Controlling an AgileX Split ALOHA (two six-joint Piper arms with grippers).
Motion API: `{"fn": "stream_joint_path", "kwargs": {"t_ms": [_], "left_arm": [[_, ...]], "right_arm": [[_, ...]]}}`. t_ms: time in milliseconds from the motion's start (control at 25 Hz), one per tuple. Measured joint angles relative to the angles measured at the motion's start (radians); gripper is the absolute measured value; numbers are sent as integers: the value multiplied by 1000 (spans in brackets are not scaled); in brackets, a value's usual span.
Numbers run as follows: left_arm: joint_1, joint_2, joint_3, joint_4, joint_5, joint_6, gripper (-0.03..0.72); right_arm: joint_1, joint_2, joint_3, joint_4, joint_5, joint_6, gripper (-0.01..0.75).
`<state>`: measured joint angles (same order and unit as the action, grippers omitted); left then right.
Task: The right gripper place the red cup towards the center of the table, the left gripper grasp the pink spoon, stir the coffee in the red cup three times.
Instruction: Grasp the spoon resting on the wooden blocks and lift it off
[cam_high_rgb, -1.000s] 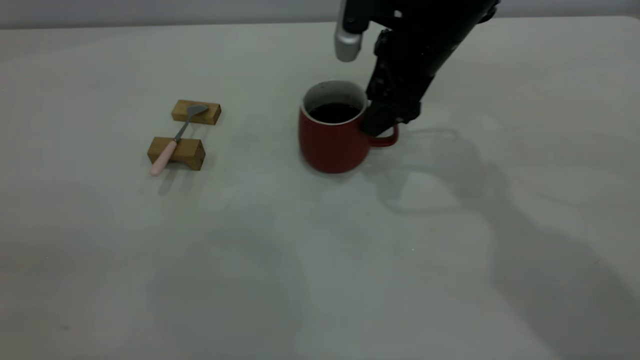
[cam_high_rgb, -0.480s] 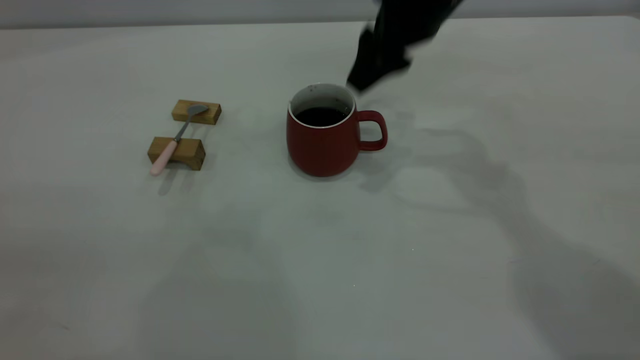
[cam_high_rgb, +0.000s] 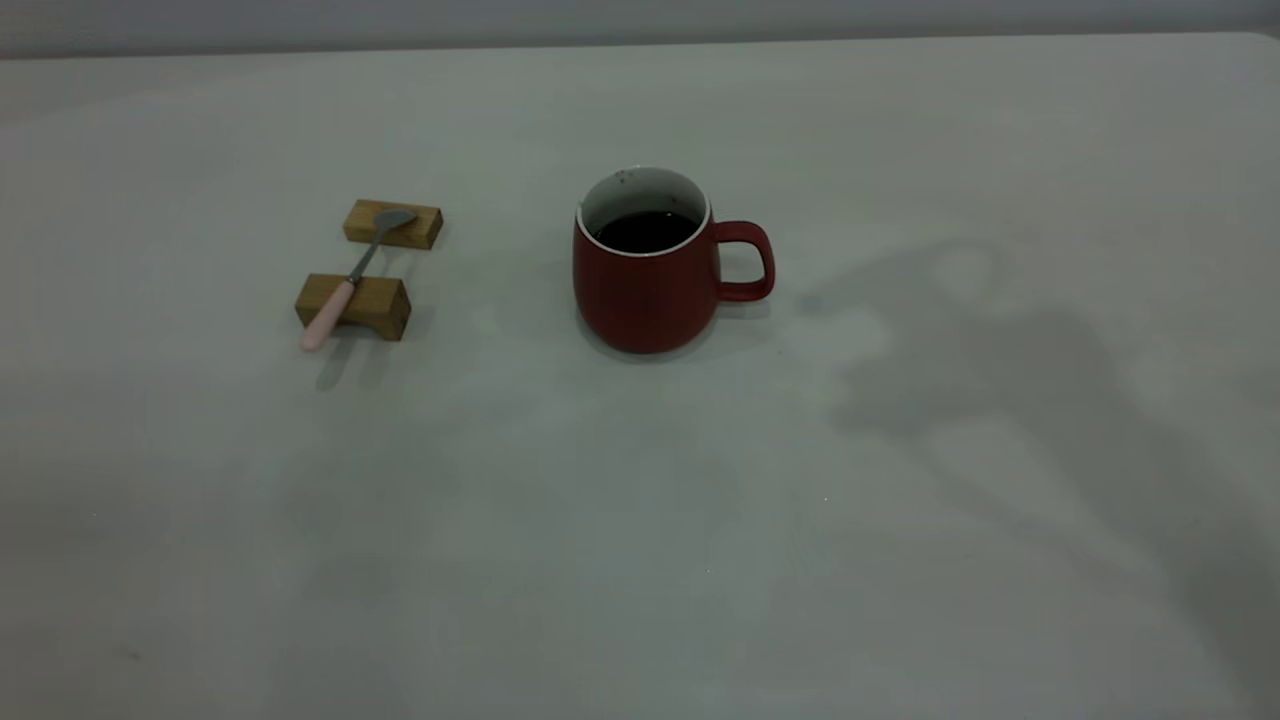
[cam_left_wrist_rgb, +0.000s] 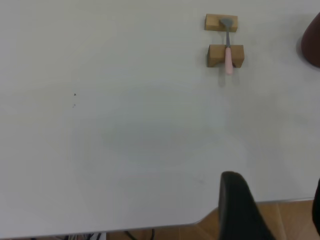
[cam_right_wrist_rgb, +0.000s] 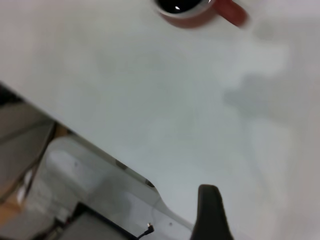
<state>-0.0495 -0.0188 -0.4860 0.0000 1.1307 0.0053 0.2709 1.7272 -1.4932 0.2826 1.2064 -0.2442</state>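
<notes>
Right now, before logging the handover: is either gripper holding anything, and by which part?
Nothing is held. The red cup stands free; the pink spoon lies across its wooden blocks.

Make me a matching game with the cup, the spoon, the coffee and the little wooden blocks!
Things:
1. red cup
2. pink spoon
3. coffee
4. wooden blocks

Places:
A. lying across two supports
B. inside the mug
C. standing upright on the table, handle pointing to the exterior view's right
D. under the spoon, left of the mug

Pairs: 1-C, 2-A, 3-B, 4-D
</notes>
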Motion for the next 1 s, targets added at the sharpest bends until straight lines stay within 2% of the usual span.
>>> {"fn": "stream_joint_path", "kwargs": {"t_ms": [160,280,680,880,1000], "left_arm": [[0,0,0,0,0,-5,432],[0,0,0,0,0,-5,432],[0,0,0,0,0,-5,432],[0,0,0,0,0,-5,432],[0,0,0,0,0,-5,432]], "right_arm": [[0,-122,50,-80,9,87,593],[0,-257,147,-105,13,98,593],[-2,-912,665,-130,24,105,593],[-78,-1250,865,-138,-25,106,593],[-128,-1414,934,-158,-54,110,593]]}}
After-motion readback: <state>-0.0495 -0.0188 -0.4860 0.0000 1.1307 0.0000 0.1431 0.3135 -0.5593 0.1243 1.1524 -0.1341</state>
